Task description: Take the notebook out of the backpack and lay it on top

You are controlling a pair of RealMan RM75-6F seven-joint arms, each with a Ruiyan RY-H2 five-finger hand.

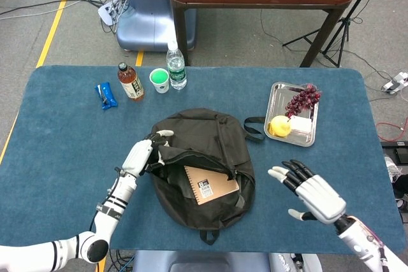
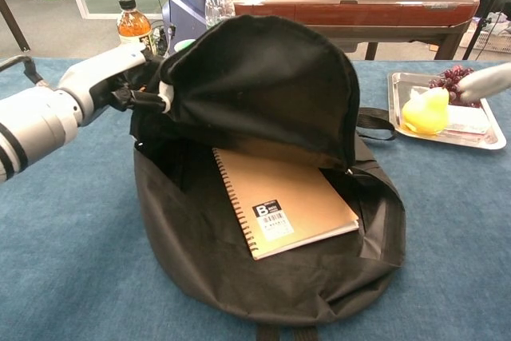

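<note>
A black backpack (image 1: 204, 138) lies in the middle of the blue table, its zipped mouth pulled open. A brown spiral notebook (image 1: 211, 185) (image 2: 283, 199) lies inside the open bag, partly under the lifted flap (image 2: 263, 85). My left hand (image 1: 141, 155) (image 2: 120, 77) grips the left edge of the flap and holds it up. Right of the bag, my right hand (image 1: 313, 190) hovers above the table with its fingers spread, holding nothing; in the chest view only a fingertip (image 2: 487, 81) shows at the right edge.
A metal tray (image 1: 278, 93) with grapes, a yellow fruit and a white block sits at the right. At the back stand a tea bottle (image 1: 130, 81), a green cup (image 1: 159, 80) and a water bottle (image 1: 176, 65); a blue packet (image 1: 106, 95) lies left.
</note>
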